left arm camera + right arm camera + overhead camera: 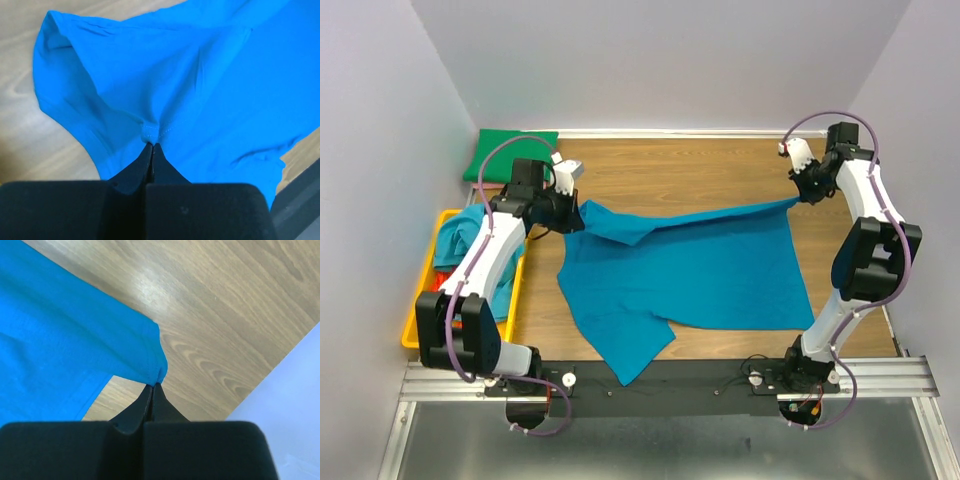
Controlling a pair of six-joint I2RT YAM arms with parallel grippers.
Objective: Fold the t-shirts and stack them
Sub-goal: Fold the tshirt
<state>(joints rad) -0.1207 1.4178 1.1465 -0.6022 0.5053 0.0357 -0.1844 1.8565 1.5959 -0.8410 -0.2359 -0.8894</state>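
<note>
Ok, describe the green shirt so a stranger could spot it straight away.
On the wooden table, find the yellow tray at the left edge. Past its far end, in the back left corner by the wall, lies the green shirt. It is the only green one, folded flat, unlike the blue shirt spread across the middle.

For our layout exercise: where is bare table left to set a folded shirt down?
Widest free strip: far table edge, between the green t-shirt and the right arm. A narrow patch lies between the yellow tray and the spread teal t-shirt. Crowded: the centre and the tray.
</note>
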